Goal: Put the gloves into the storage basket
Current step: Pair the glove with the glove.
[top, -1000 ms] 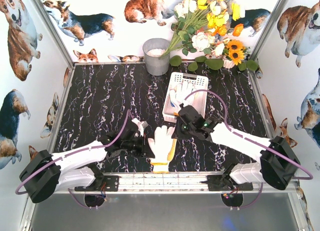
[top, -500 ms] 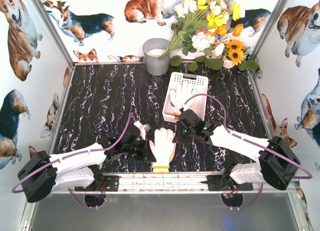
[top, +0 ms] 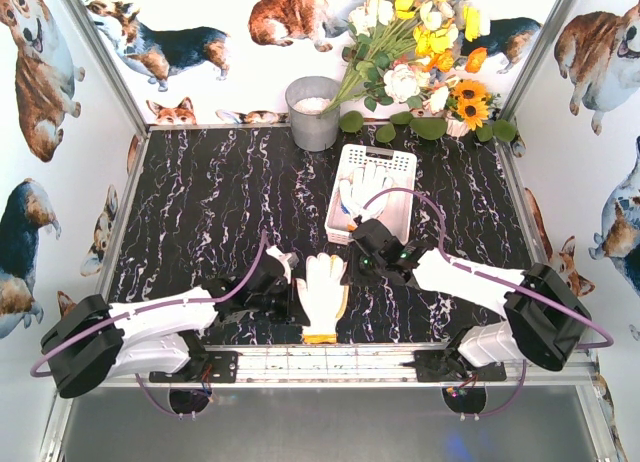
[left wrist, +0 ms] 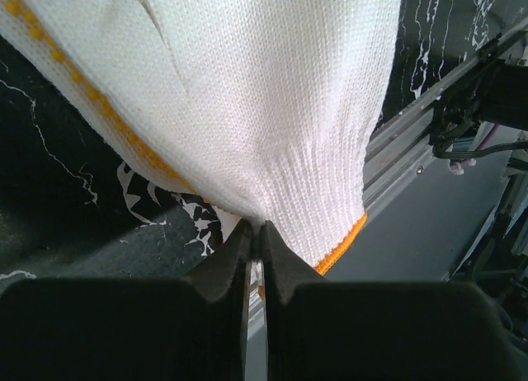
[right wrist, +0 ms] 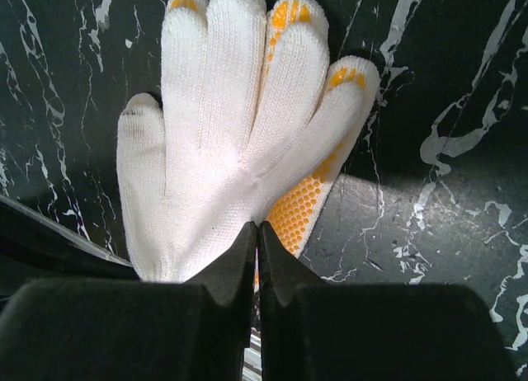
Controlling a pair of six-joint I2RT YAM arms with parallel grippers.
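- The black, white-veined counter (top: 200, 212) carries everything in the scene.
- A bunch of yellow, white and orange flowers (top: 420, 52) lies at the far right corner, just beside a grey metal bucket (top: 314, 117) against the back wall.
- The white slotted storage basket (top: 378, 156) stands right of centre, near the bucket, with one white glove (top: 362, 187) lying inside it.
- A second glove (top: 322, 290) (left wrist: 264, 84) (right wrist: 223, 150) is held between the two claws just over the counter near the front edge. It is just short of the basket, with its fingers pointing toward the back. It is white knit with an orange cuff trim, and orange dots show along one edge.
- The left claw (top: 296, 304) (left wrist: 256, 232) has its jaws pressed tight together, with the tips touching the glove's side near the ribbed cuff. Some fabric is nipped between them.
- The right claw (top: 347, 274) (right wrist: 256, 232) is likewise closed to a slit and meets the glove's opposite edge. Here too, it grips cloth.
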